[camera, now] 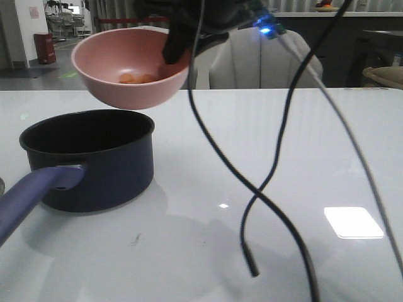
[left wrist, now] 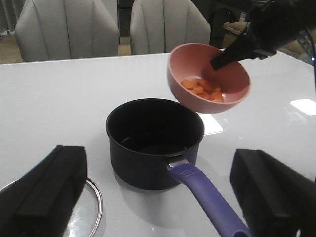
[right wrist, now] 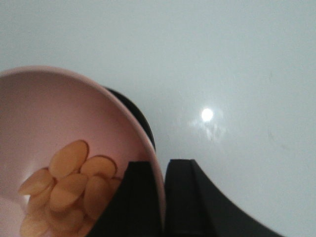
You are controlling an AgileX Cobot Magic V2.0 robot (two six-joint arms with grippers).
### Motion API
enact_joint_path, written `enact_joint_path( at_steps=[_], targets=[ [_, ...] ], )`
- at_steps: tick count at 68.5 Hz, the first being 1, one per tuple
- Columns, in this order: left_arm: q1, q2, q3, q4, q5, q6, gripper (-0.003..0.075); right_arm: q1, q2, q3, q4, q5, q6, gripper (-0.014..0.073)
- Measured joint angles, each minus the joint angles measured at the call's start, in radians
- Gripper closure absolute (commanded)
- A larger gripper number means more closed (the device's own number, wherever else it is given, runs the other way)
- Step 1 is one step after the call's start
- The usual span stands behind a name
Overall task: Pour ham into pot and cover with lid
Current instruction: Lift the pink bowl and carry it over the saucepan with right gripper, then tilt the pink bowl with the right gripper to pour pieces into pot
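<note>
My right gripper (camera: 177, 45) is shut on the rim of the pink bowl (camera: 129, 66) and holds it tilted in the air, above and just behind the pot (camera: 88, 157). The ham (left wrist: 203, 89) lies as several orange slices in the bowl's low side; it also shows in the right wrist view (right wrist: 66, 182). The dark navy pot stands on the table, black inside, with its purple handle (left wrist: 207, 197) pointing toward me. My left gripper (left wrist: 158, 197) is open and empty, high over the table near the handle. The lid (left wrist: 91, 207) lies flat on the table beside the pot, only its silver rim showing.
The white table (camera: 283, 157) stretches to the right. Black cables (camera: 264, 195) hang across the front view. Grey chairs (left wrist: 66, 29) stand behind the table's far edge.
</note>
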Motion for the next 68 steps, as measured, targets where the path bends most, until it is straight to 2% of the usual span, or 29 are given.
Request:
enact_joint_path(
  at_steps=[5,18,25,26,27,37,52,56,59,60,68],
  targets=[
    [0.000,0.000,0.000,0.000,0.000,0.000,0.0094,0.019,0.016,0.003,0.000,-0.101,-0.001,0.0459],
    [0.000,0.000,0.000,0.000,0.000,0.000,0.0094,0.058,0.045,0.107,0.000,-0.576,-0.064,0.0459],
    [0.000,0.000,0.000,0.000,0.000,0.000,0.0094,0.072,0.071,0.188,0.002,-0.846,-0.141,0.0459],
    [0.000,0.000,0.000,0.000,0.000,0.000,0.0094,0.071,0.074,0.192,0.002,-0.846,-0.147,0.0459],
    [0.000,0.000,0.000,0.000,0.000,0.000,0.0094,0.074,0.082,0.205,0.002,-0.914,-0.172,0.0459],
    [0.000,0.000,0.000,0.000,0.000,0.000,0.0094,0.084,0.150,0.257,-0.042,-1.202,-0.334,0.0459],
    [0.000,0.000,0.000,0.000,0.000,0.000,0.0094,0.103,0.227,0.261,-0.144,-1.441,-0.607,0.0459],
    [0.000,0.000,0.000,0.000,0.000,0.000,0.0094,0.106,0.246,0.261,-0.193,-1.460,-0.723,0.0459],
    [0.000,0.000,0.000,0.000,0.000,0.000,0.0094,0.106,0.255,0.261,-0.209,-1.462,-0.758,0.0459],
    [0.000,0.000,0.000,0.000,0.000,0.000,0.0094,0.108,0.264,0.261,-0.230,-1.464,-0.813,0.0459],
    [0.000,0.000,0.000,0.000,0.000,0.000,0.0094,0.108,0.301,0.261,-0.289,-1.467,-0.950,0.0459]
  ],
)
